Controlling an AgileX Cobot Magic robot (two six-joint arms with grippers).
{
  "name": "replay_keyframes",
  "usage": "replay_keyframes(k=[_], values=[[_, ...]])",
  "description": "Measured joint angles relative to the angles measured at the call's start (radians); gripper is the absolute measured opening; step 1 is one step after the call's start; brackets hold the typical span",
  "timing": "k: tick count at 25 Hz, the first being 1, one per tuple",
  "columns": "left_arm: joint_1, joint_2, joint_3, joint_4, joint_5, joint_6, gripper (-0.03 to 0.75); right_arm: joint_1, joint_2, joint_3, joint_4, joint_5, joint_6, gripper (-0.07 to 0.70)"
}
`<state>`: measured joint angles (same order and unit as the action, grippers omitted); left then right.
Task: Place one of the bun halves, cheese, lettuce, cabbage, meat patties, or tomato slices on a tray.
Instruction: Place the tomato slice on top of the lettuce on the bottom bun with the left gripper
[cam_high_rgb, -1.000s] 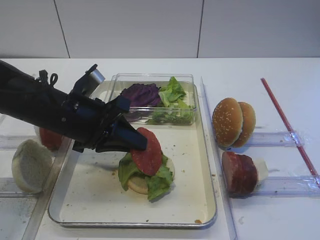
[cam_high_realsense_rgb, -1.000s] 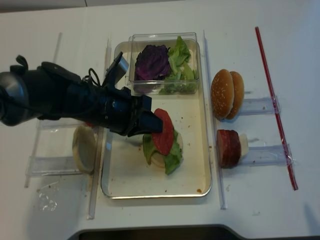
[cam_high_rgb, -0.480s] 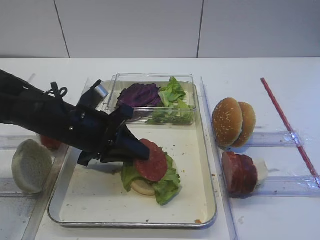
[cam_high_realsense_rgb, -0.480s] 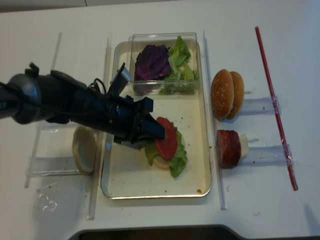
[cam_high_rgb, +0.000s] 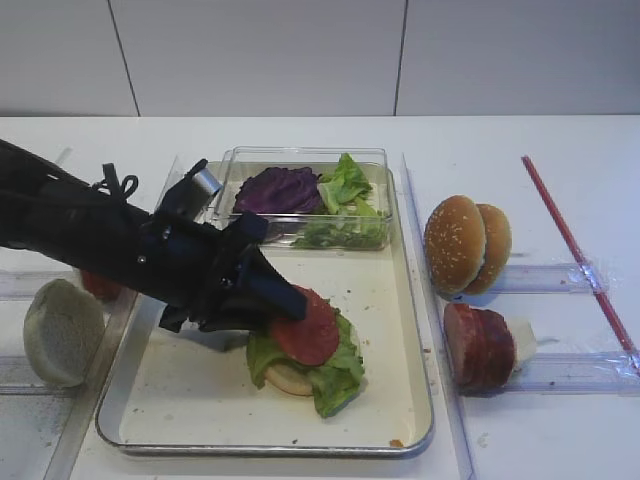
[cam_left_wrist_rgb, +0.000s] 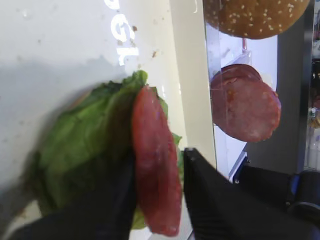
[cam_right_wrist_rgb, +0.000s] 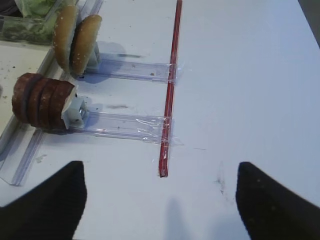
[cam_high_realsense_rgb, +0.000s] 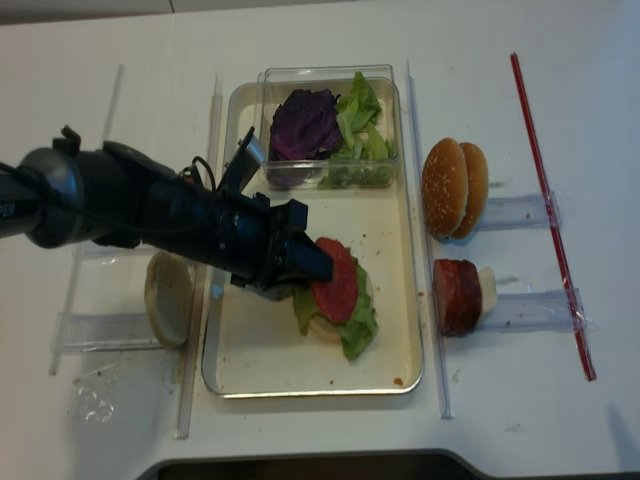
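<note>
The left end effector (cam_high_rgb: 292, 305) reaches over the tray (cam_high_rgb: 190, 390) from the left, its two fingers flanking a tomato slice (cam_high_rgb: 306, 327) that rests tilted on lettuce (cam_high_rgb: 335, 372) atop a bun half (cam_high_rgb: 288, 378) near the tray's middle. Whether the fingers press the slice or have eased off it cannot be told. The right end effector (cam_right_wrist_rgb: 160, 200) hangs spread wide over the bare surface, holding nothing. To the tray's right, upright meat patties (cam_high_rgb: 478, 347) stand in a rack, with sesame bun halves (cam_high_rgb: 465, 244) farther back.
</note>
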<state>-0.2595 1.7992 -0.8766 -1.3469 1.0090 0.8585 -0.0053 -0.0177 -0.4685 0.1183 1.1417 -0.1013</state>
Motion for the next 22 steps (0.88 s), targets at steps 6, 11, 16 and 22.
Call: replay_keyframes(k=[6,11,16,22], values=[[0.000,0.002,0.000,-0.002,0.016,0.009,0.458,0.000,0.000,0.000,0.000,0.000,0.000,0.616],[0.000,0.002,0.000,-0.012,0.030,0.023,0.532,0.000,0.000,0.000,0.000,0.000,0.000,0.616],[0.000,-0.004,0.000,-0.012,0.024,0.029,0.538,0.000,0.000,0.000,0.000,0.000,0.000,0.616],[0.000,-0.004,-0.017,-0.010,0.011,0.047,0.538,0.000,0.000,0.000,0.000,0.000,0.000,0.616]])
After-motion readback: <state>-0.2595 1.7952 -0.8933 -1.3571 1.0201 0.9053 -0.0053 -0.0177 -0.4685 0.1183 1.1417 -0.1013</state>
